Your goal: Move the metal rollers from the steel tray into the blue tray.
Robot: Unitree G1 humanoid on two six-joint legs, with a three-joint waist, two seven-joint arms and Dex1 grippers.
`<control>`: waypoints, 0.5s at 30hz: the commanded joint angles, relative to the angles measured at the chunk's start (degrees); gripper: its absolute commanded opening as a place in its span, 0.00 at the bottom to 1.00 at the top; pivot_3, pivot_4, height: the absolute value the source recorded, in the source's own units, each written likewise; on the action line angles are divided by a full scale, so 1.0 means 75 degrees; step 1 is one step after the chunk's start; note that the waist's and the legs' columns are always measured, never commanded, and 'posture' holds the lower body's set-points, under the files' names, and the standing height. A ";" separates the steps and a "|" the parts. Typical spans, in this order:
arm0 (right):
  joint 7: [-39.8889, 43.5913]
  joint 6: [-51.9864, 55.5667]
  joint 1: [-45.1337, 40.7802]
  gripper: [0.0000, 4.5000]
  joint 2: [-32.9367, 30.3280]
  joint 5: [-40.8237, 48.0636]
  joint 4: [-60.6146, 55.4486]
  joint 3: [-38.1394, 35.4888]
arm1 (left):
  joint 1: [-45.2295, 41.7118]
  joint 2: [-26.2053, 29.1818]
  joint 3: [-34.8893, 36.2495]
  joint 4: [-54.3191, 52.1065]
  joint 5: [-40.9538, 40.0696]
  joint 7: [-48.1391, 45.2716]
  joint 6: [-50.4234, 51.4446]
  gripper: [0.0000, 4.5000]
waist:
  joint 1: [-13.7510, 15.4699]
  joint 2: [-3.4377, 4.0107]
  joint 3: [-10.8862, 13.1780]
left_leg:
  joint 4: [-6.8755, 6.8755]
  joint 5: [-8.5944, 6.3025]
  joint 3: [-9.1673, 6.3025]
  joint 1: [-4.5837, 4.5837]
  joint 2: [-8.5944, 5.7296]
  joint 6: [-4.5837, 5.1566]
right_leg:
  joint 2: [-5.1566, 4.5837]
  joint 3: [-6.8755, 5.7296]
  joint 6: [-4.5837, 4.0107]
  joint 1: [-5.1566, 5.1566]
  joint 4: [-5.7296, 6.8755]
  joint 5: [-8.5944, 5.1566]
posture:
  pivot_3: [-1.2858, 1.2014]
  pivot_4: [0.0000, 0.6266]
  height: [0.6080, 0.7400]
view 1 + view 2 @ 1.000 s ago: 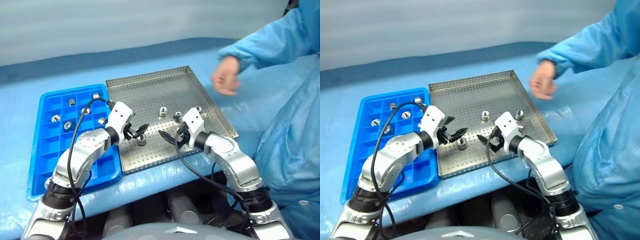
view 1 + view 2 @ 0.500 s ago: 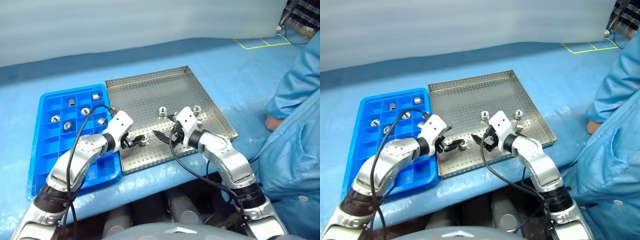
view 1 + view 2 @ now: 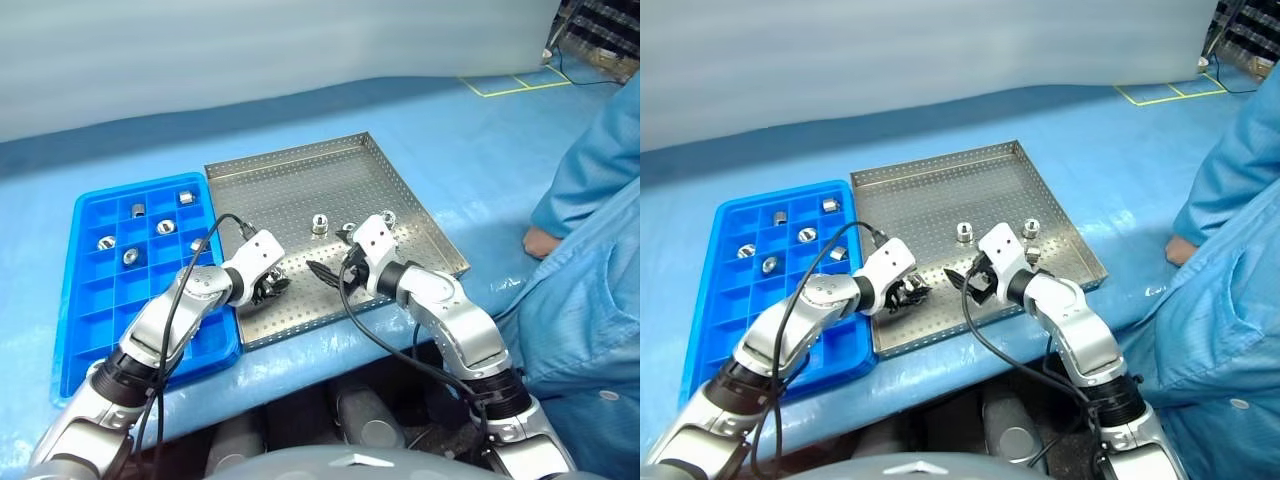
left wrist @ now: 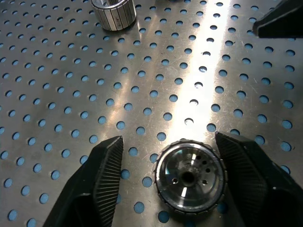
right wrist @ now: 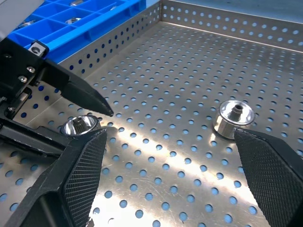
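Observation:
The steel tray lies mid-table with the blue tray to its left. My left gripper is down on the steel tray's near part. It is closing on a metal roller that stands on the perforated floor between its fingers. My right gripper hovers open just to the right, with nothing between its fingers. Three more rollers stand loose beyond it. Several rollers sit in the blue tray's far compartments.
A person in a blue gown stands at the right, with a hand at the table's right edge. The pale blue table cover surrounds both trays. The steel tray's far half is bare.
My left gripper sank onto the roller and began to close on it. The person's hand drew back from above the tray's far right corner to the table's right edge. My right gripper stayed put.

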 commanded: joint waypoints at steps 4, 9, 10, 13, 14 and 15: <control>-0.0056 -0.0200 -0.0067 1.00 0.0088 -0.0027 -0.0187 -0.0066 | 0.0284 0.0030 0.0061 0.0201 0.0232 0.0003 0.0120 0.45 | -0.0062 0.0007 -0.0010 | 0.0000 0.0001 -0.0001 0.0006 0.0001 0.0000 | 0.0003 0.0001 0.0000 0.0006 0.0000 0.0000 | 0.43 0.24 1.00; 0.0181 -0.0180 -0.0119 1.00 0.0063 -0.0008 -0.0185 0.0144 | 0.0381 -0.0426 0.0885 0.0018 -0.0214 0.0073 0.0183 0.39 | -0.0076 0.0008 -0.0011 | 0.0000 0.0000 -0.0001 0.0005 0.0000 0.0000 | 0.0002 0.0003 0.0001 0.0006 0.0000 0.0000 | 0.44 0.24 1.00; 0.0267 -0.0181 -0.0118 1.00 0.0019 -0.0002 -0.0174 0.0195 | 0.0412 -0.0574 0.1199 -0.0074 -0.0415 0.0058 0.0195 0.39 | -0.0078 0.0007 -0.0010 | -0.0001 0.0001 -0.0001 0.0005 0.0000 0.0001 | 0.0002 0.0004 0.0001 0.0005 -0.0001 0.0000 | 0.44 0.24 1.00; 0.0512 -0.0187 -0.0116 1.00 -0.0154 -0.0023 -0.0100 0.0308 | 0.0454 -0.0867 0.2097 -0.0468 -0.0970 0.0033 0.0373 0.39 | -0.0077 0.0004 -0.0008 | -0.0002 0.0000 -0.0003 -0.0005 0.0002 0.0001 | 0.0003 0.0001 0.0008 -0.0005 -0.0001 0.0005 | 0.44 0.24 1.00; 0.0586 -0.0184 -0.0121 1.00 -0.0192 -0.0014 -0.0084 0.0324 | 0.0474 -0.0852 0.2299 -0.0581 -0.1025 0.0077 0.0419 0.39 | -0.0076 0.0000 -0.0005 | -0.0002 0.0000 -0.0003 -0.0014 0.0002 0.0001 | 0.0003 0.0001 0.0031 -0.0015 -0.0001 0.0018 | 0.44 0.24 1.00; 0.0703 -0.0181 -0.0121 1.00 -0.0211 0.0058 -0.0094 0.0331 | 0.0503 -0.0854 0.2527 -0.0699 -0.1144 0.0104 0.0462 0.39 | -0.0075 -0.0002 -0.0003 | -0.0003 0.0000 -0.0005 -0.0025 0.0002 0.0001 | 0.0004 0.0000 0.0044 -0.0025 -0.0001 0.0026 | 0.44 0.24 1.00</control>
